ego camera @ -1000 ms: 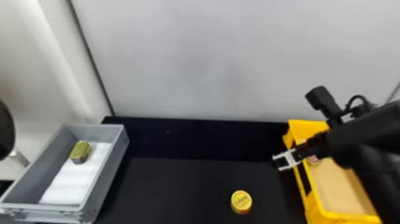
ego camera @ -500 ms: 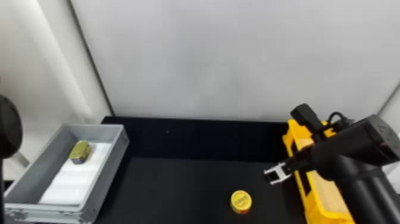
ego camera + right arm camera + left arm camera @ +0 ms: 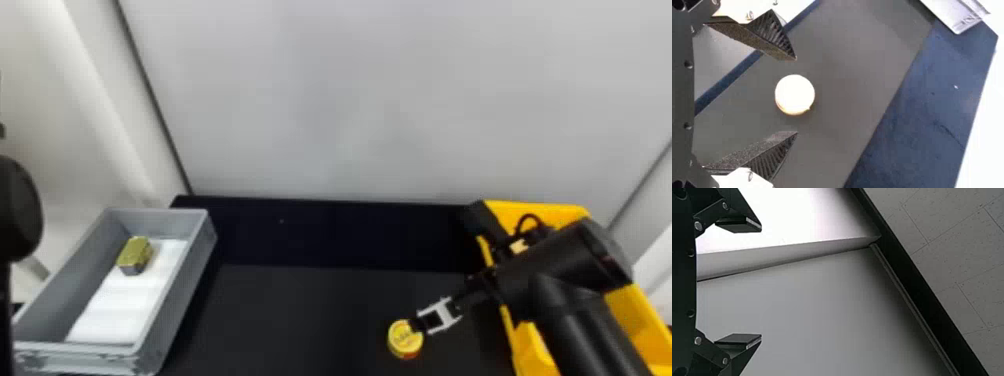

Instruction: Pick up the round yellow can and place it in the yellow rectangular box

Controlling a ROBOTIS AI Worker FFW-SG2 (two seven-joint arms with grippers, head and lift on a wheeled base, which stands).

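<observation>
Can (image 3: 405, 339): round, squat
Right claw (image 3: 418, 324): ridged fingers (image 3: 773, 34), parted
Left claw (image 3: 761, 282): pads (image 3: 738, 338) parted
Yellow box (image 3: 545, 212): rectangular, right arm (image 3: 557, 265) across

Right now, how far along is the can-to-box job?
The approach looks nearly done: the right gripper is open, and its wrist view shows the round yellow can between its fingers. Nothing is in hand; the can sits on the black table. Remaining: grasp, lift, then place it in the yellow rectangular box.
</observation>
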